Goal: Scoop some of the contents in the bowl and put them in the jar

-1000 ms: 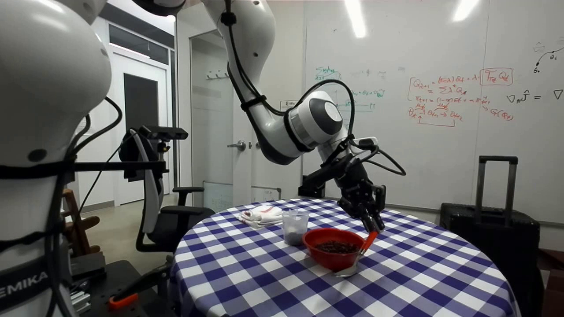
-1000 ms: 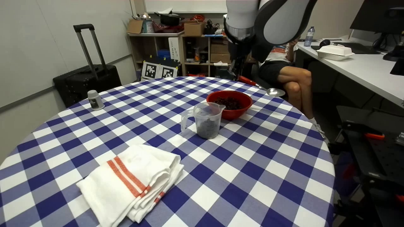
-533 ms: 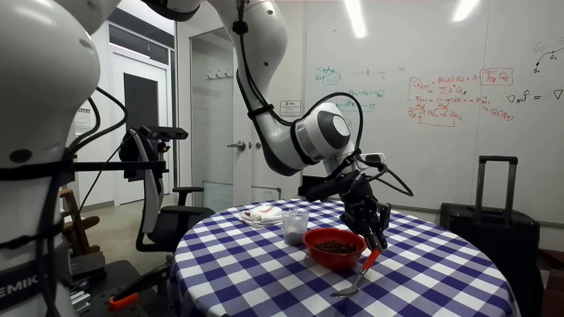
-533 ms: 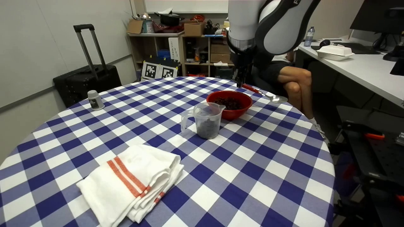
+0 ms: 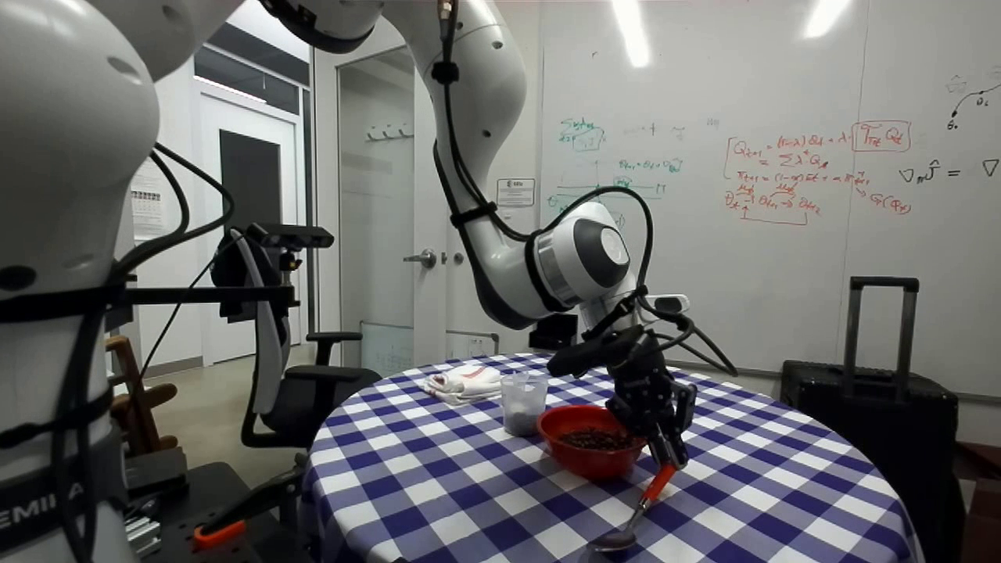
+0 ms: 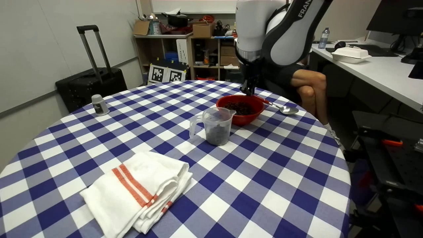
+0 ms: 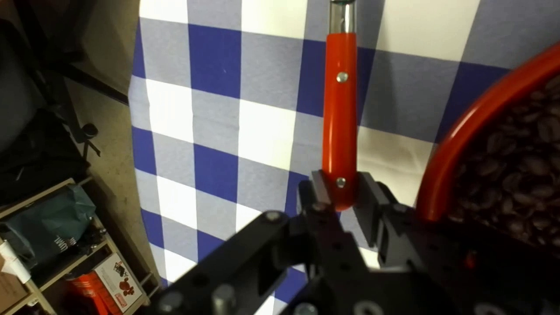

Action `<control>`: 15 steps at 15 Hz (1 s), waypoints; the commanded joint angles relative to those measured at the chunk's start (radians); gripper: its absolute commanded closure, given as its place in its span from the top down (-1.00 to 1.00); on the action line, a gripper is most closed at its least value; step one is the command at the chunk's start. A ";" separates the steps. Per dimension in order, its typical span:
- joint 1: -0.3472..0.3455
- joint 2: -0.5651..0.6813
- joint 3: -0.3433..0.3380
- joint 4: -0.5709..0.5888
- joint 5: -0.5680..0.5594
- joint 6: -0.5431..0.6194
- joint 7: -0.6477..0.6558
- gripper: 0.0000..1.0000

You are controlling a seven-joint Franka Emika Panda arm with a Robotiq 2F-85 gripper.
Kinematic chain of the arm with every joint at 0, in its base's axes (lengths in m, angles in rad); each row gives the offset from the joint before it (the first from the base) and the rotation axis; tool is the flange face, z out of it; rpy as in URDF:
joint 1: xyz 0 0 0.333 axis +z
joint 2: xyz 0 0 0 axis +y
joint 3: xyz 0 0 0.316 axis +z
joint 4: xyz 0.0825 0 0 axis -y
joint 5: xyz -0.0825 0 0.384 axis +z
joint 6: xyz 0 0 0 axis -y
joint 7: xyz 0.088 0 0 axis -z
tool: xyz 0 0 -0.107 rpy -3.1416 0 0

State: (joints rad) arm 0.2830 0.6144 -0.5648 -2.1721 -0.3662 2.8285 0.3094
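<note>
The glossy red bowl (image 5: 575,460) stands on the checked tablecloth, also in the other views (image 6: 244,120) (image 7: 450,135). It holds dark coffee beans (image 7: 529,179). My gripper (image 7: 340,186) is shut on the end of a spoon's red handle (image 7: 340,113), right beside the bowl's rim; it also shows in both exterior views (image 5: 671,460) (image 6: 248,90). The metal spoon head (image 6: 288,110) is outside the bowl, low over the table; I cannot tell if it touches. The jar looks like a clear plastic jug with a handle (image 6: 218,127), holding something greyish, close by the bowl (image 5: 524,403).
A folded white towel with red stripes (image 6: 135,191) lies on the table beyond the jug. A small grey-white container (image 6: 100,105) stands near the table's far edge. A black suitcase (image 5: 872,438) stands beside the table. A person sits behind the table (image 6: 307,79).
My gripper has moved down with the spoon in it. The spoon head has dropped from about the bowl's side to low over the tablecloth. The bowl and jug have not moved.
</note>
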 commanded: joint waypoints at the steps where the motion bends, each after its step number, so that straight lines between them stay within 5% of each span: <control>1: -0.025 0.035 0.012 0.043 -0.010 -0.026 0.011 -0.90; 5: -0.038 0.049 0.012 0.047 -0.001 -0.034 0.018 -0.90; 6: -0.039 0.049 0.010 0.047 -0.001 -0.040 0.022 -0.09; 7: -0.040 0.050 0.009 0.046 -0.002 -0.047 0.025 -0.08; 15: -0.055 -0.001 0.037 0.056 0.016 -0.062 0.032 0.99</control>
State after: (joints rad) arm 0.2375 0.6529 -0.5550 -2.1319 -0.3599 2.7835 0.3258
